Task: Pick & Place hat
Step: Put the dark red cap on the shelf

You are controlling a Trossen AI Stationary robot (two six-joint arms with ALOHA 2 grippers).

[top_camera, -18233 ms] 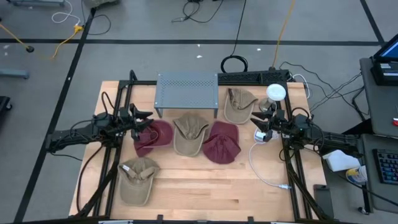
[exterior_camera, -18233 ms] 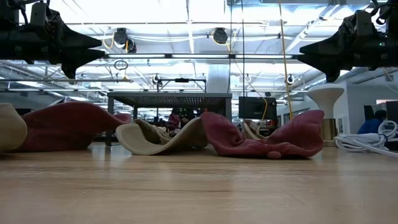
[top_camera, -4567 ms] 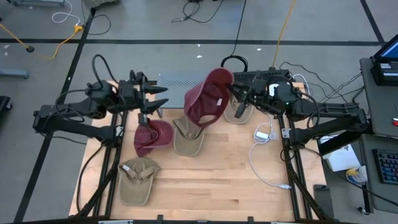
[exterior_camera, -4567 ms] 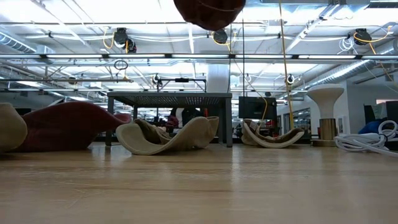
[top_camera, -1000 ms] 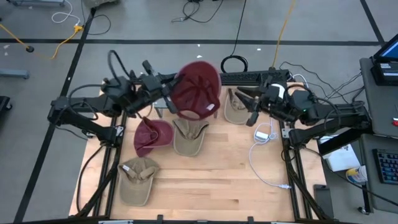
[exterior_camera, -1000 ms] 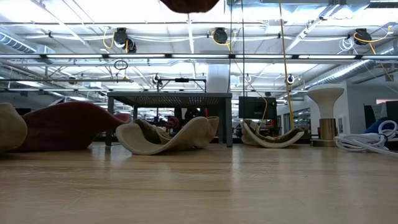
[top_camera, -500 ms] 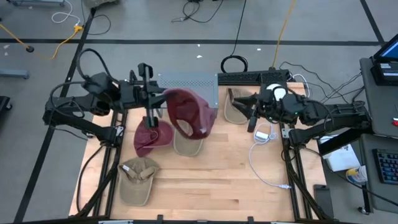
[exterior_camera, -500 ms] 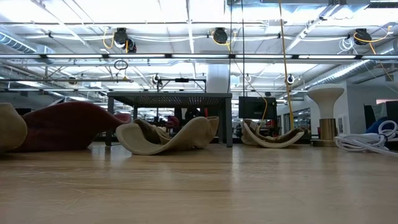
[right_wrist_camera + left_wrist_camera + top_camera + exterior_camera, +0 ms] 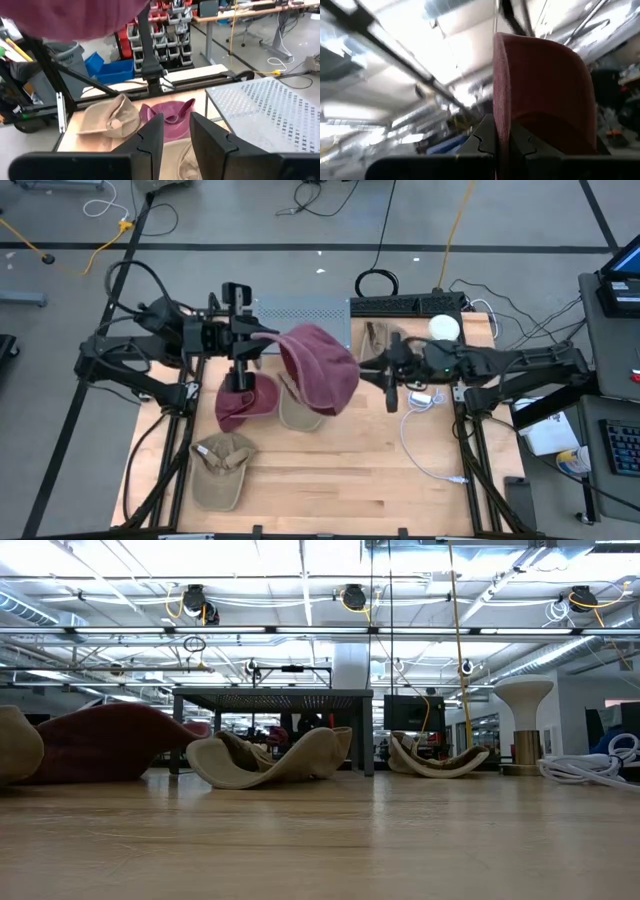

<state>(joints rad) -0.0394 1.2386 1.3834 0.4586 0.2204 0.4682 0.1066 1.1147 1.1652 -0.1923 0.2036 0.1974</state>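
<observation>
The left gripper (image 9: 262, 337) was clamped tight on the edge of a maroon hat (image 9: 318, 367), holding it in the air above the back middle of the table (image 9: 330, 470). In the left wrist view the hat's fabric (image 9: 540, 95) ran straight down between the two dark fingers (image 9: 481, 142), pinched thin at its rim. The hat hung over a tan hat (image 9: 298, 412) and just in front of a grey perforated shelf (image 9: 300, 310). A second maroon hat (image 9: 245, 400) lay on the wood beside the tan one, and another tan hat (image 9: 222, 467) sat near the front left.

The right gripper (image 9: 389, 388) hovered just past the lifted hat; its fingers (image 9: 147, 137) stood partly apart with nothing between them.

The grip was on a narrow strip of soft cloth, so a quick swing could let the hat slide out and drop onto the hats below. The hanging crown might also brush the shelf or the right gripper, which sat near it.

No brand, label or writing could be read anywhere.
</observation>
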